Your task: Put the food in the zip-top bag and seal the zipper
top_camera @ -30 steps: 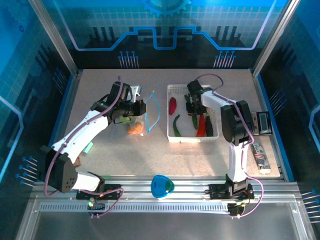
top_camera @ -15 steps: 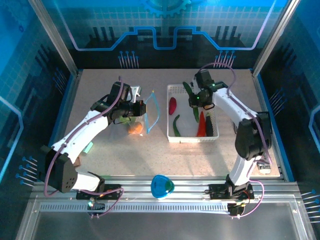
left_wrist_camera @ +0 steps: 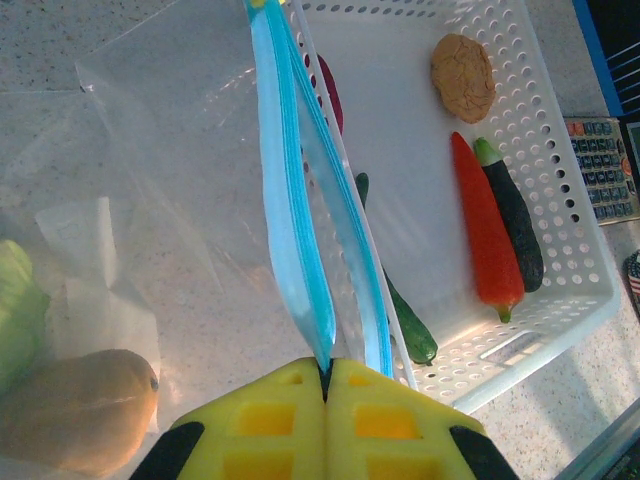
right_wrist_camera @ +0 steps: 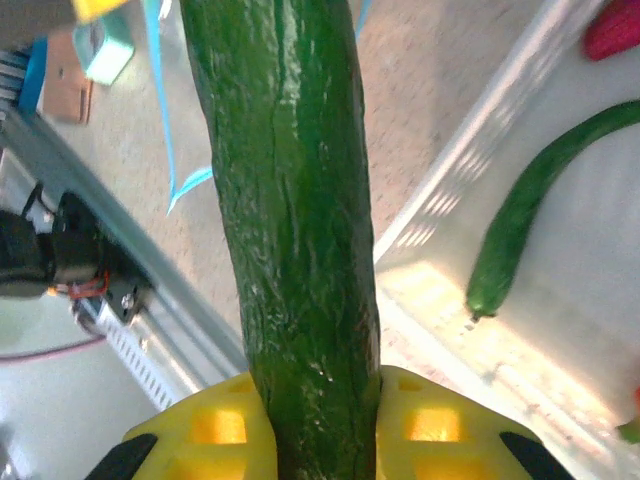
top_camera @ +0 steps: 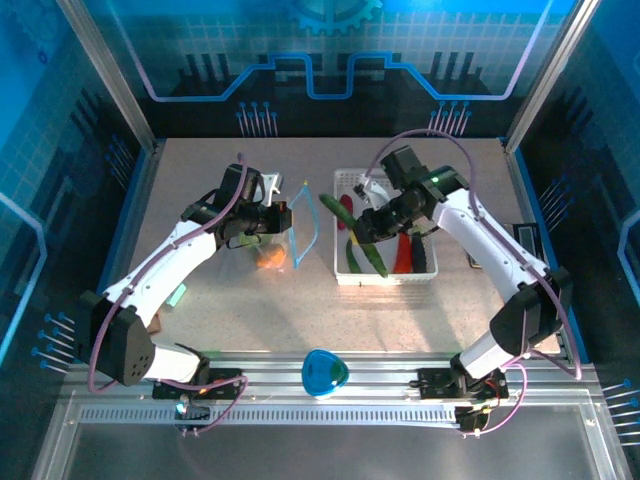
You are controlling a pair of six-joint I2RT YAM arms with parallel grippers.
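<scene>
While the right pincer point(right_wrist_camera: 318, 410) clamped a cucumber point(right_wrist_camera: 290, 200) and the left pincer point(left_wrist_camera: 325, 390) pinched the zipper point(left_wrist_camera: 292, 220), entry was judged best tip-first between the parted strips of the zip-top bag point(left_wrist_camera: 170, 140).

- Left arm point(top_camera: 165, 265): smooth white link shells joined by black, rounded joint housings, with a black wrist block just behind the jaws.
- Right arm point(top_camera: 490, 250): the same white shells and black joints.
- A thin purple cable point(top_camera: 237, 185) runs along the left arm and loops free behind the jaws; a second one point(top_camera: 425, 137) arcs above the right wrist.
- Left jaws: two bright yellow blocky pads point(left_wrist_camera: 265, 425) with square moulded recesses and black pieces at their outer corners.
- Right jaws: matching yellow pads point(right_wrist_camera: 430, 425), recessed and black-cornered.
</scene>
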